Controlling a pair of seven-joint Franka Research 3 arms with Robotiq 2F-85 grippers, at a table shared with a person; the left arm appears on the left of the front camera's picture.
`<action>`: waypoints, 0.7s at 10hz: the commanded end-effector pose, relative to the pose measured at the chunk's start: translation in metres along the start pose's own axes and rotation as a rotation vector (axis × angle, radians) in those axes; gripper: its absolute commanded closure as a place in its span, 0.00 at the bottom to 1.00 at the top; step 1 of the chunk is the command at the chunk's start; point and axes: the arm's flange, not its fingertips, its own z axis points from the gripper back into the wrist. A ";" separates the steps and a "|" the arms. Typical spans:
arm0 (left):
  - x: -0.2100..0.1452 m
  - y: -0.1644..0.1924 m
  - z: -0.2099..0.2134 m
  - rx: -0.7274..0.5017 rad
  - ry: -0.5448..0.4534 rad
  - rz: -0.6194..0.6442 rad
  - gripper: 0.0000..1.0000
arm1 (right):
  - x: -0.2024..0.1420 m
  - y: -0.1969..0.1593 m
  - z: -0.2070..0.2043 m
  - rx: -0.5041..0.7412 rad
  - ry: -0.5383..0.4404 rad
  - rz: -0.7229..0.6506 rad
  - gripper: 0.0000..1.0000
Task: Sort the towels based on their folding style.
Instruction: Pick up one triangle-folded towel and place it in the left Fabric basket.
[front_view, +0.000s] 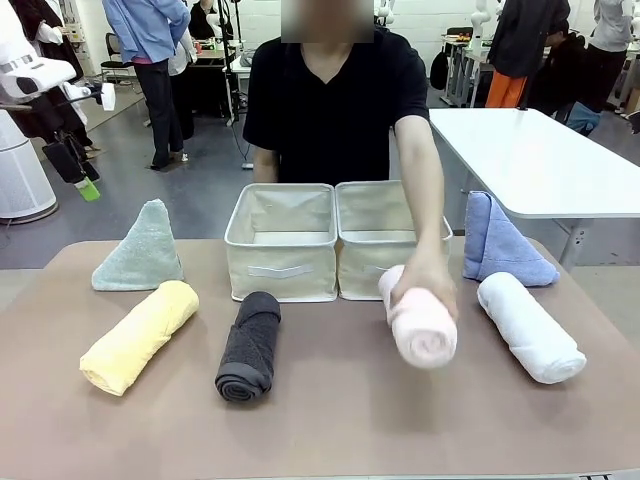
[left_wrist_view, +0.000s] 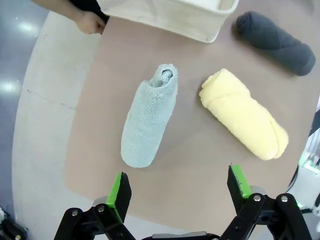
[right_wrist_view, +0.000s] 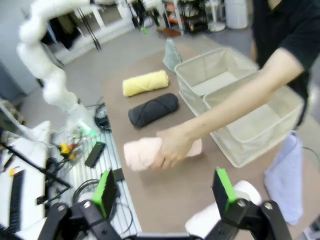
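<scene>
Brown table (left_wrist_view: 200, 160), teal towel (left_wrist_view: 146, 120) just ahead of left tool (left_wrist_view: 179, 182)

Front across table (front_view: 330, 430); wrists above.

**Terry cloth, matt:** yellow towel (front_view: 140, 335), pink towel (front_view: 420, 330) and white towel (front_view: 530, 325) have a soft, thick pile. The grey towel (front_view: 250, 345) is the same terry but looks denser. The teal towel (left_wrist_view: 150, 120) has a fuzzy nap (loops plainest in the left wrist view). The blue towel (front_view: 500, 245) looks flatter and finer.

**Woven fabric, matt:** bins (front_view: 282, 240), cream, with stiff walls and a sewn tape handle.

**Hard surface:** table (front_view: 330, 430), brown top, smooth and matt.

**Hardware:** left gripper (left_wrist_view: 177, 171) has black fingers with a hard satin finish. Its pads (left_wrist_view: 117, 192) are bright green, smooth and rubbery-looking.
</scene>
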 end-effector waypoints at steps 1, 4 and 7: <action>0.030 0.002 -0.018 0.088 0.103 -0.145 0.00 | -0.001 -0.001 -0.001 0.011 -0.007 0.004 0.00; 0.056 0.012 -0.039 0.078 0.146 -0.353 0.00 | -0.001 -0.001 -0.001 0.011 -0.007 0.004 0.00; 0.071 0.022 -0.053 0.183 0.183 -0.441 0.00 | -0.001 -0.001 -0.001 0.011 -0.007 0.004 0.00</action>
